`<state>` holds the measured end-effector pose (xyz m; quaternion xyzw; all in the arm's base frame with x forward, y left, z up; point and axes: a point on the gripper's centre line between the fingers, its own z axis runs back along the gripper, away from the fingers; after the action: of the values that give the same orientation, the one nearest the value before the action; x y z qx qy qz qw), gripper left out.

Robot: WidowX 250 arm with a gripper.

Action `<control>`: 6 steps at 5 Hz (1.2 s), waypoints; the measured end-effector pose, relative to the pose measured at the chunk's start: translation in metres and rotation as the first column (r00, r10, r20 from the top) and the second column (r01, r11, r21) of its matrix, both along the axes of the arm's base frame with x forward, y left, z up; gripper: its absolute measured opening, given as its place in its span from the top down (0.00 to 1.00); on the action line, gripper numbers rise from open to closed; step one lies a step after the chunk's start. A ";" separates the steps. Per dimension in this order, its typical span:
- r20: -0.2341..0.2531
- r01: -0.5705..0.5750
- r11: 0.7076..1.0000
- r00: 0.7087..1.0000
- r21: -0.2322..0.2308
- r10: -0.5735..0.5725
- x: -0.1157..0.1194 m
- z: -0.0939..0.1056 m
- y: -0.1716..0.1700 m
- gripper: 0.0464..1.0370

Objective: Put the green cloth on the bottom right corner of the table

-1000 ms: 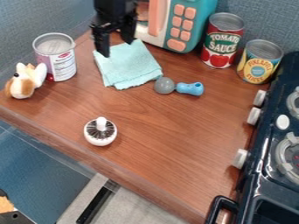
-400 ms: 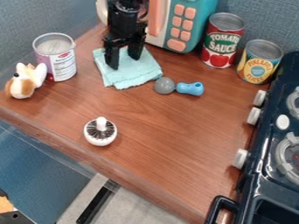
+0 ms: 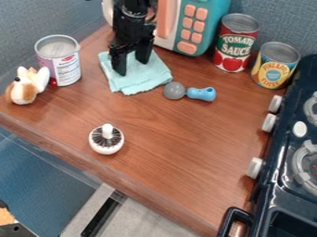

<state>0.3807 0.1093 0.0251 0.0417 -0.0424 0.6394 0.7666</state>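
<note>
I have the tool (image 3: 132, 67) wide over the green cloth (image 3: 140, 82). Grasp, carry, bottom-right table (image 3: 180, 143) placement all left.

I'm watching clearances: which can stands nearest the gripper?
The purple-and-white can, beside the plush toy; the red can and yellow can stand farther off.

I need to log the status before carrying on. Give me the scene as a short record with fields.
cloth: pale green, spread near the back, before the toy microwave
hand: open, over the cloth; contact unclear
right of cloth: gray-and-blue toy
nearer the front edge: white toy mushroom
task: cloth not yet at bottom right corner
</note>
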 end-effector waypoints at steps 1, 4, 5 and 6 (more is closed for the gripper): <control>-0.034 0.004 0.999 0.999 0.043 -0.003 -0.022 0.001 -0.011 0.04; -0.053 0.030 0.998 0.998 0.055 -0.027 -0.060 -0.001 -0.033 0.04; -0.032 0.060 0.998 0.998 0.011 -0.059 -0.059 -0.002 -0.049 0.04; 0.005 0.121 0.992 0.993 -0.042 -0.121 -0.052 -0.004 -0.071 0.04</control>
<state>0.3288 0.0386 0.0209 0.0222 -0.0320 0.5926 0.8045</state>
